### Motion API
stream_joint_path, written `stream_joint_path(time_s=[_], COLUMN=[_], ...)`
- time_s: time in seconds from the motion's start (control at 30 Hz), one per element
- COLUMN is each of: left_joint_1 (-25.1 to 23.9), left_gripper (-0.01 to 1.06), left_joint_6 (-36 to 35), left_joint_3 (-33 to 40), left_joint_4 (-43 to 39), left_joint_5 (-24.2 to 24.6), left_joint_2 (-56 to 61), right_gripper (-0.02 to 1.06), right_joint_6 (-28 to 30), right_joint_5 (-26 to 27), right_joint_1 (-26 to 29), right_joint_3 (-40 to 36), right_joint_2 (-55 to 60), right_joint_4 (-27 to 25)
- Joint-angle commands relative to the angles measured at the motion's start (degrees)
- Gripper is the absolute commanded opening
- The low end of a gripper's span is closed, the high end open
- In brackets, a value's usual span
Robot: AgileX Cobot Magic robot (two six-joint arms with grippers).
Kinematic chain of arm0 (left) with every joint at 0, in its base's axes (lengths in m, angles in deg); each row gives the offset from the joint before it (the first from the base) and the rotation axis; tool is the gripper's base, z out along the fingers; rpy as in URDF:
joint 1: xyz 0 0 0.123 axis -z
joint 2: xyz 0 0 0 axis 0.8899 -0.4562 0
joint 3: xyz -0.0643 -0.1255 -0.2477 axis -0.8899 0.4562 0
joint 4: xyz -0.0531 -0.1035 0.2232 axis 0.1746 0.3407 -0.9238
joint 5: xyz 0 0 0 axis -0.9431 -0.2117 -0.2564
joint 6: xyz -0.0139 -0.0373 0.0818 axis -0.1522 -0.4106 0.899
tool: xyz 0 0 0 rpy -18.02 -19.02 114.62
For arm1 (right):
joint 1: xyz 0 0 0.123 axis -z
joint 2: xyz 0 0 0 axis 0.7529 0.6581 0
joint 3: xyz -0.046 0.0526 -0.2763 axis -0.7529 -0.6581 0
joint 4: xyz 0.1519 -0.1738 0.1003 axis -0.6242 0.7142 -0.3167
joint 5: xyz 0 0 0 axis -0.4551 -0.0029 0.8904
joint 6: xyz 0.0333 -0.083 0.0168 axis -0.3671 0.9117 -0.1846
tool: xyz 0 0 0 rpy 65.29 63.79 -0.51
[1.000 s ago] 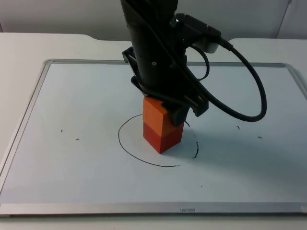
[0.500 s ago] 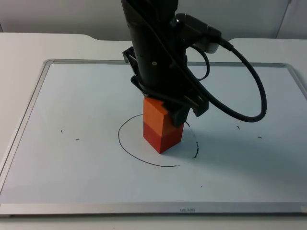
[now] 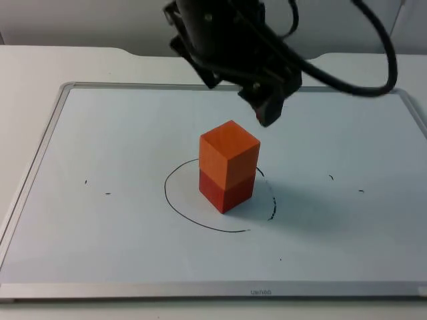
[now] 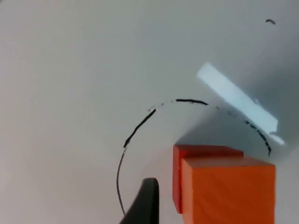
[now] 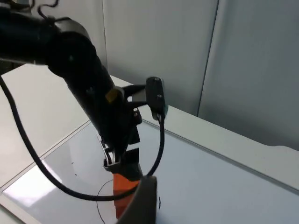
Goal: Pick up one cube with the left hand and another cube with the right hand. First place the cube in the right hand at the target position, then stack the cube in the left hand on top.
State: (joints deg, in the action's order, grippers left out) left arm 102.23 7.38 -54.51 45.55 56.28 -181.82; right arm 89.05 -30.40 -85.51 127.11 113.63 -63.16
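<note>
An orange cube (image 3: 229, 155) stands stacked on a red cube (image 3: 227, 191) inside a hand-drawn black circle (image 3: 193, 217) on the whiteboard. My left gripper (image 3: 237, 93) hangs open above and just behind the stack, clear of it. In the left wrist view one black fingertip (image 4: 145, 198) sits beside the orange cube (image 4: 229, 191), with the red cube (image 4: 205, 151) showing under it. My right gripper (image 5: 141, 203) waits high on the right, looking onto the left arm (image 5: 93, 93) and the orange cube (image 5: 124, 184).
The stack rests on a flat whiteboard (image 3: 100, 133) with a metal frame (image 3: 40, 153). Small black pen marks (image 3: 107, 194) lie to the left and right (image 3: 360, 191) of the circle. The white table surrounds the board.
My left gripper was closed around the orange cube on the stack; it has let go and risen up and back. Both cubes stay in place.
</note>
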Motion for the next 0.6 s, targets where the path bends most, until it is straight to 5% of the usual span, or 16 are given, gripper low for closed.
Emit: stream_joint_path(time_s=[0.0,0.43,0.57], left_joint_1=[0.11,0.24,0.24], left_gripper=[0.83,0.83,0.83], left_joint_6=[-0.05,-0.57,-0.45], left_joint_3=[-0.17,0.03,2.76], left_joint_4=[0.46,-1.16,0.59], left_joint_5=[1.33,12.98,15.97], left_joint_2=[2.96,25.02,33.55], right_gripper=[0.84,0.84,0.84], right_joint_6=[0.59,4.06,9.48], right_joint_5=[1.36,3.28,3.15], right_joint_1=[0.14,0.14,0.14], right_joint_3=[-0.27,-0.27,-0.27], right_joint_2=[-0.02,-0.02,-1.11], right_joint_4=[0.7,1.0,-2.5])
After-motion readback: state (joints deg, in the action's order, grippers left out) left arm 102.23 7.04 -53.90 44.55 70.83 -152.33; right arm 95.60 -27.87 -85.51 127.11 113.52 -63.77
